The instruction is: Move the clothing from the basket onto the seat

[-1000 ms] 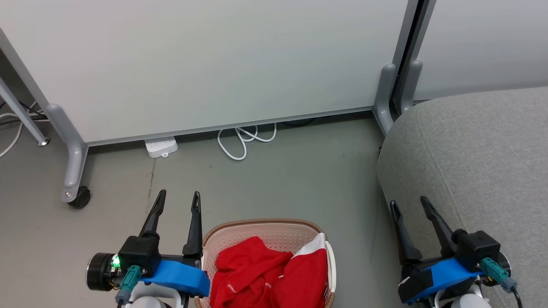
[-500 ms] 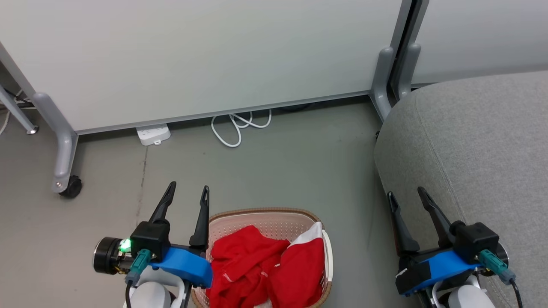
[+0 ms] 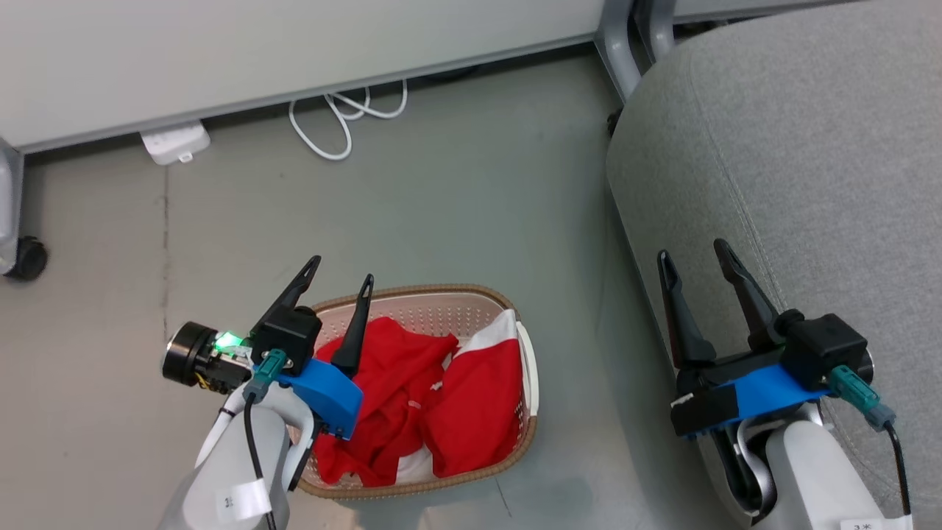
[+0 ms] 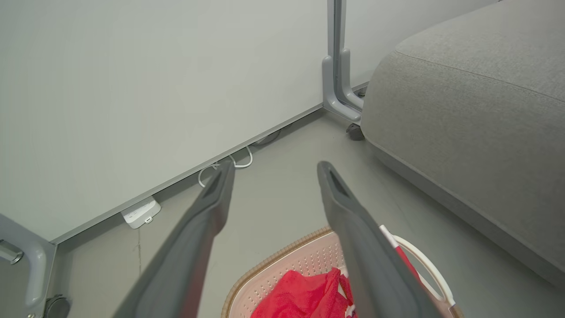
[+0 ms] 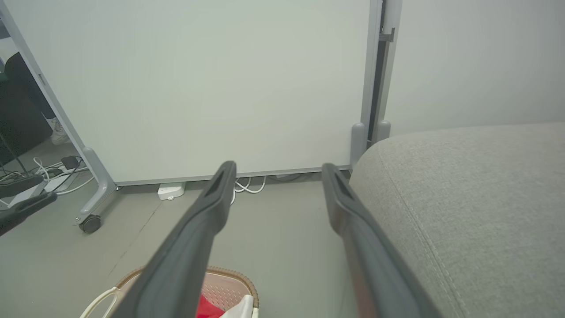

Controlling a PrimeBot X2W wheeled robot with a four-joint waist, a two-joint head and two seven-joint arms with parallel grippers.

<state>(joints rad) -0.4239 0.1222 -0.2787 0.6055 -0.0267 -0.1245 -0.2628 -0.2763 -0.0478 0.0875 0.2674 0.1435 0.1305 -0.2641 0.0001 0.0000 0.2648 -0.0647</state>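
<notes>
The red clothing (image 3: 423,397) with white panels lies crumpled in the cream basket (image 3: 508,303) on the floor; the clothing (image 4: 309,298) also shows in the left wrist view inside the basket (image 4: 265,276). My left gripper (image 3: 342,271) is open, hanging over the basket's left rim, holding nothing. My right gripper (image 3: 692,250) is open and empty over the near edge of the grey seat (image 3: 809,147). The seat (image 5: 463,198) fills the right of the right wrist view, with the basket (image 5: 234,271) at the bottom edge.
A white partition panel (image 3: 221,51) on castor legs stands behind. A white power strip (image 3: 175,142) and a looped white cable (image 3: 335,121) lie on the grey floor beneath it. A black castor (image 3: 26,258) sits at the far left.
The head camera has tilted down, so the whole scene slid up in view. My left gripper has moved right and now stands over the basket's rim. Both grippers stay open.
</notes>
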